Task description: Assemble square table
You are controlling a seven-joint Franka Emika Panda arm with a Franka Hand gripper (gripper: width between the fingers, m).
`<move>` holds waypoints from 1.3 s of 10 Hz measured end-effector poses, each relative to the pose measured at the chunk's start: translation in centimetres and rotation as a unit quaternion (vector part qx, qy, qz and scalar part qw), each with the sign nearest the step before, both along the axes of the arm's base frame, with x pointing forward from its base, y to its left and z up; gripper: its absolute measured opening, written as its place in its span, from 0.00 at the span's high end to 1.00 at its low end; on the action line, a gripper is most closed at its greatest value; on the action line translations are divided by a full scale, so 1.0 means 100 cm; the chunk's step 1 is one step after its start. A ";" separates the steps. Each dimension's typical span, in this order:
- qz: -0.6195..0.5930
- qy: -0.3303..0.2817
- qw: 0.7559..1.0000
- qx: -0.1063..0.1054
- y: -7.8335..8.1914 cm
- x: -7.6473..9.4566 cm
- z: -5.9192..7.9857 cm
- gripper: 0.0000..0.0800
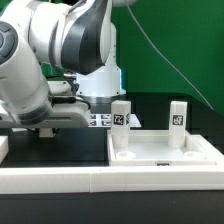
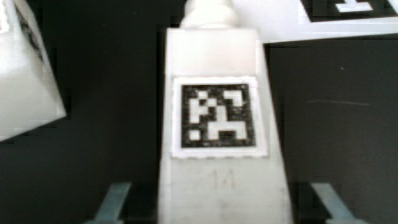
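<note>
Wrist view: the claw (image 2: 217,205) is closed on a white tagged leg (image 2: 217,110) lying on the black worktop (image 2: 116,100), its fingers (image 2: 119,200) gripping the leg. Exterior view: the square slab (image 1: 165,150) sits apart from the claw, carrying two upright legs (image 1: 120,113).

White sq slab (image 1: 165,152), 2 tagged legs (image 1: 121,113) upright on it, 3rd leg (image 2: 217,120) lying

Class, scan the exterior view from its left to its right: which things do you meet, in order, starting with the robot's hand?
The hand → the first upright white leg → the second upright white leg. The square tabletop spans under both legs, so it has no single place in the order.
</note>
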State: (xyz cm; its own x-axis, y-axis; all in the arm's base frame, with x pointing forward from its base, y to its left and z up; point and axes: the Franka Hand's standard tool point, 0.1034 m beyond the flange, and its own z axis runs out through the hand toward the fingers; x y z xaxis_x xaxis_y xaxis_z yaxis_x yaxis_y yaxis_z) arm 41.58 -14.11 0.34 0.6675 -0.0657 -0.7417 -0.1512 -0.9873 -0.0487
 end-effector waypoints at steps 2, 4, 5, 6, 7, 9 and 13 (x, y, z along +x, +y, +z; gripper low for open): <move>0.005 -0.001 1.000 0.000 0.003 0.002 0.000 0.64; 0.015 -0.005 1.000 -0.001 0.010 0.006 0.000 0.64; 0.020 -0.006 1.000 0.003 0.014 0.010 0.006 0.64; 0.024 -0.010 1.000 0.006 0.021 0.020 0.018 0.64; 0.029 -0.015 0.999 0.010 0.030 0.029 0.032 0.64; 0.032 -0.027 0.999 0.008 0.033 0.037 0.038 0.64; 0.036 -0.076 0.996 -0.006 0.029 0.052 0.035 0.64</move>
State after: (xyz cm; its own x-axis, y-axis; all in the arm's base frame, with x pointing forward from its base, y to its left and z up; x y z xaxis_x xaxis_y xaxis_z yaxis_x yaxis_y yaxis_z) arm 46.76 -11.20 3.88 0.7754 -0.0209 -0.6312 -0.0712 -0.9960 -0.0544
